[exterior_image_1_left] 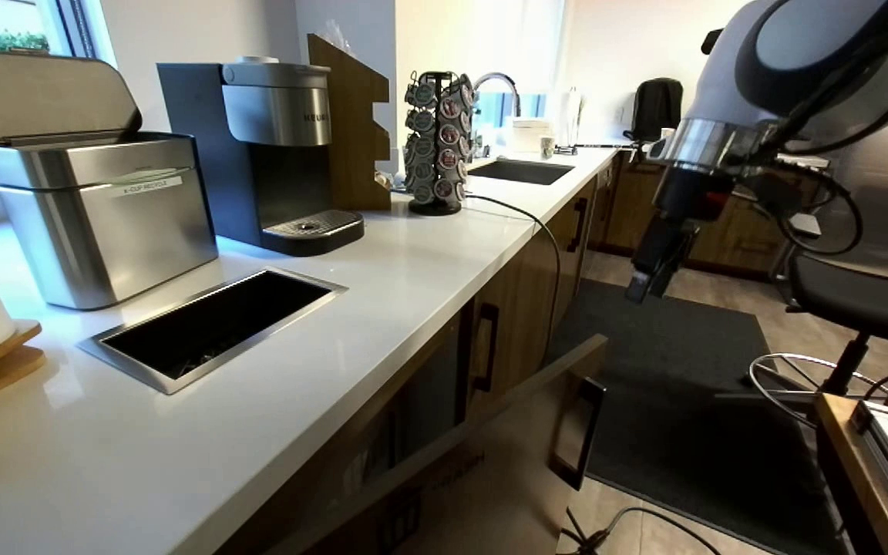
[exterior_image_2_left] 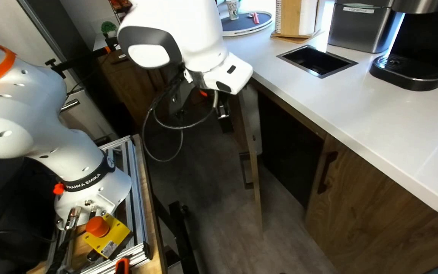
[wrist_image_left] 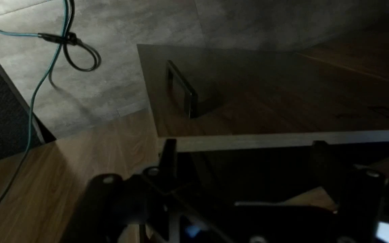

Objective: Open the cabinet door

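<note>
Holding nothing, the gripper (wrist_image_left: 245, 144) is hanging near the top edge of the cabinet door (exterior_image_1_left: 502, 493), its jaws standing wide apart; whether a fingertip is touching that edge I cannot tell. In an exterior view the door is jutting out from under the counter (exterior_image_1_left: 390, 308), lying between seven and eight o'clock from the gripper. Since, in an exterior view, the dark cavity (exterior_image_2_left: 289, 152) is showing at about three o'clock from the door, I am judging the opening nearly or fully done. The next move is likely calling for a lift clear of the edge or, for a wider swing, a push on the inner face.

The door is standing upright, its long axis seemingly running vertically, like the handle (wrist_image_left: 182, 78). In the wrist view its top edge is running three to nine o'clock, free side toward nine, handled face looking toward twelve.
</note>
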